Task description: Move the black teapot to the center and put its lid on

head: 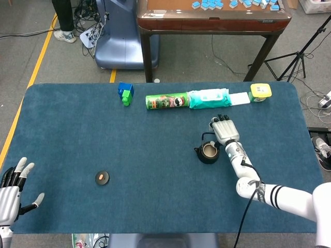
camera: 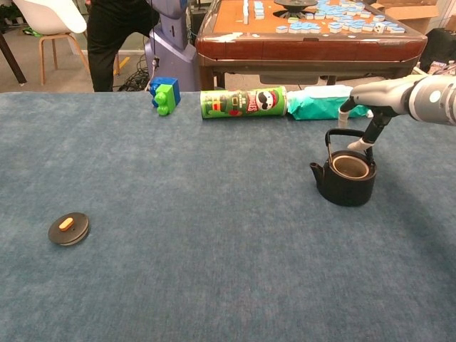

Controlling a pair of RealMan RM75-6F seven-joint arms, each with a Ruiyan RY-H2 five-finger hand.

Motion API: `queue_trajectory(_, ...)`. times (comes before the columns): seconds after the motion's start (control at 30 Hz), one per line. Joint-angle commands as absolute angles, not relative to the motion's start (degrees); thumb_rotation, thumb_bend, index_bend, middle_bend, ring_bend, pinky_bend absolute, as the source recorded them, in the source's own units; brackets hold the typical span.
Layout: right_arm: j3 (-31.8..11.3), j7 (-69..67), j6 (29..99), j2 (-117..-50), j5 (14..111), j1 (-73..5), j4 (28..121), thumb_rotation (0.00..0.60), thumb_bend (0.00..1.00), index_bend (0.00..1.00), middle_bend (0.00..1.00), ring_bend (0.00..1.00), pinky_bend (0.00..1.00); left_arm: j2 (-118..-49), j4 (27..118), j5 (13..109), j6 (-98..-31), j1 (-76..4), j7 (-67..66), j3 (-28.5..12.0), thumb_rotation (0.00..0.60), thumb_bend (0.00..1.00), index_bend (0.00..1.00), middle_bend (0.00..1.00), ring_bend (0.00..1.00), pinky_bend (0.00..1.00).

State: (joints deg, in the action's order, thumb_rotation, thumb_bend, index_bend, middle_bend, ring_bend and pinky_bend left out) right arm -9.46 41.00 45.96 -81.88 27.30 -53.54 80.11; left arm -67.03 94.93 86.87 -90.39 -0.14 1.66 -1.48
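Black teapot (head: 209, 151) stands right of centre on the blue counter (head: 155, 155), lid off; right hand (head: 223, 129) poised just behind it, fingers apart over the upright handle, not yet closed on it; lid (head: 102, 177) lies well apart to the left, nearer the left hand (head: 10, 196), which hangs open at the counter's near-left corner

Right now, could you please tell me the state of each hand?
Left hand: open, holding nothing.
Right hand: open over the black teapot's handle, not gripping it yet.
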Motion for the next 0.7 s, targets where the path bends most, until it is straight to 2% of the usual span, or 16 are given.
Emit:
queue_trajectory(0.03,-8.9,41.2,45.5,-82.2,26.3,-54.3,79.8,0.6,0.34,0.38,0.17,0.0,0.07,-67.0,94.9,86.9,-90.6,0.0,1.7,-1.5,0.6,0.25,0.11,0.0,0.0,0.0)
queue_trajectory(0.33,-9.1,34.9,43.1,-79.9,28.1,-53.6,82.3,0.6,0.36,0.49,0.2,0.0,0.07,-66.9,94.7,86.9,-91.0,0.3,2.0,-1.6,0.6,0.25,0.11,0.0,0.0,0.0)
queue_trajectory(0.7,-8.4,28.3,48.2,-76.2,37.5,-49.7,88.9,0.6,0.38,0.67,0.3,0.05,0.14,-66.7,95.1,87.3,-91.2,0.3,2.0,-1.8,0.6,0.25,0.11,0.0,0.0,0.0)
